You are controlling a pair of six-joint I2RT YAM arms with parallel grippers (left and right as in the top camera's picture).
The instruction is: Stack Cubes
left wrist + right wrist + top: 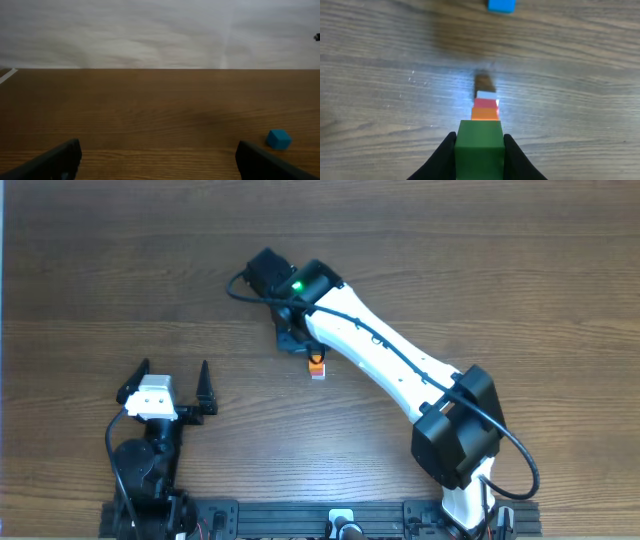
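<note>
Left claw (174, 365) sits near-left, jaws wide apart, holding nothing. Mid-table the stack (317, 367) is three high: white cube (486, 94) at the bottom, then red cube (485, 103), then orange cube (485, 114) on top. My right claw (479, 142) is clamped on the green cube (480, 155) - just above the orange cube, roughly lined up, not yet set down. Blue cube (501, 5) lies loose, apart from the stack - two placements left, I'd say.

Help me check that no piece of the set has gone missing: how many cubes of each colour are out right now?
green cube: 1
orange cube: 1
red cube: 1
white cube: 1
blue cube: 1
Total: 5 cubes
</note>
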